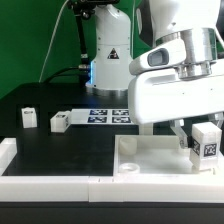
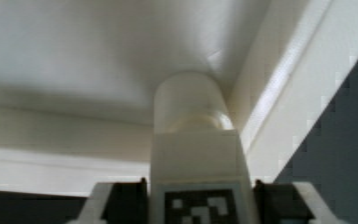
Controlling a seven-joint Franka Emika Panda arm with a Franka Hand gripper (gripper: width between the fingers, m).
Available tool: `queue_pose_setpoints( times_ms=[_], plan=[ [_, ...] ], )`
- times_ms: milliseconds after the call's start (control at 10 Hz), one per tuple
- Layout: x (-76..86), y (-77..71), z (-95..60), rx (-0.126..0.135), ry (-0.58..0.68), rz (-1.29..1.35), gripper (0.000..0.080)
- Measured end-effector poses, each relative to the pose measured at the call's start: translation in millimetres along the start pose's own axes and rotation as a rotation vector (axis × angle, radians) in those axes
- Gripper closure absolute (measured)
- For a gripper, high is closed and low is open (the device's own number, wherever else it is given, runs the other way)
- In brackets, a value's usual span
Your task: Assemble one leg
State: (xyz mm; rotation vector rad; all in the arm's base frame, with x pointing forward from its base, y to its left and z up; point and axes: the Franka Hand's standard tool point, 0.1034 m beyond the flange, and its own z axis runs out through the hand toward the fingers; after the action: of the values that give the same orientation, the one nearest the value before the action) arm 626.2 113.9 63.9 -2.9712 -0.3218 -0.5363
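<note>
In the pincer (upright): the leg

glossy white plastic robot arm with rounded shells, brushed silver metal ring at the wrist, chunky boxy white gripper, dark grey fingers, little black triangle sticker on the base, kinda bluish glow down low, thin black cable

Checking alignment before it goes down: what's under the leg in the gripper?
The white tray piece: its floor and rim near a corner lie below the leg. A round socket shows right under the leg's end; the leg itself hides whether they touch.
</note>
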Motion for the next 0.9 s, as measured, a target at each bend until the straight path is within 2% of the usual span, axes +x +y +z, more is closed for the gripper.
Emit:
queue_pose_setpoints(
  times_ms=[100, 200, 300, 500, 900],
  plan=[
    [0.1, 0.0, -0.1, 0.000, 0.000, 0.000, 0.0511],
    [0.0, 0.0, 0.0, 0.000, 0.000, 0.000, 0.0435],
    [0.0, 0.0, 0.0, 0.000, 0.000, 0.000, 0.0435],
    [0.0, 0.0, 0.1, 0.000, 0.000, 0.000, 0.0183],
    [1.9, -2.0, -1.9, 0.002, 0.000, 0.011, 0.0151]
  ],
)
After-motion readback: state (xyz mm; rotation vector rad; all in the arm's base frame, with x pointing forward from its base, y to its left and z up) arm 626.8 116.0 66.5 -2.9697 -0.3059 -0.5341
